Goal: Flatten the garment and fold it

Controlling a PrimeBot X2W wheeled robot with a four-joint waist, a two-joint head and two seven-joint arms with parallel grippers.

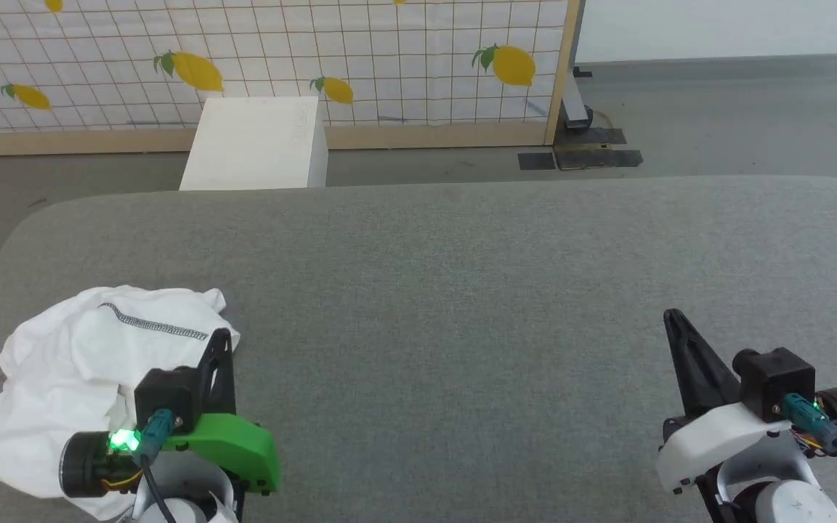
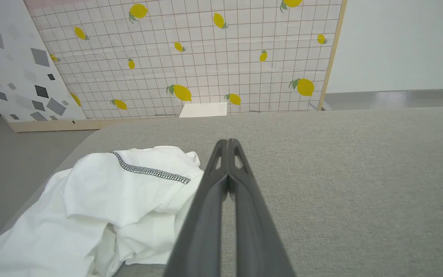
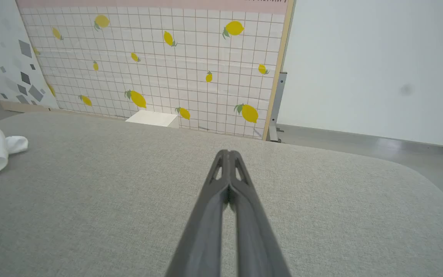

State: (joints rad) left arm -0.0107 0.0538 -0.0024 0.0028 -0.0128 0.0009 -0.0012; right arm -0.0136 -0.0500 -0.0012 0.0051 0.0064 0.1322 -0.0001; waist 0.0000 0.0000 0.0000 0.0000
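Pinched fully closed on nothing at the left hand, tips just beside the garment; same at the right hand, closed, empty, well apart over bare tabletop. Heaped in a crumpled mound near the tabletop's left end. Might bunch tighter if gripped through several layers, or slide off that end if dragged outward. Sleeves, collar and hem buried in folds; near side partly hidden behind the left arm in the head view.
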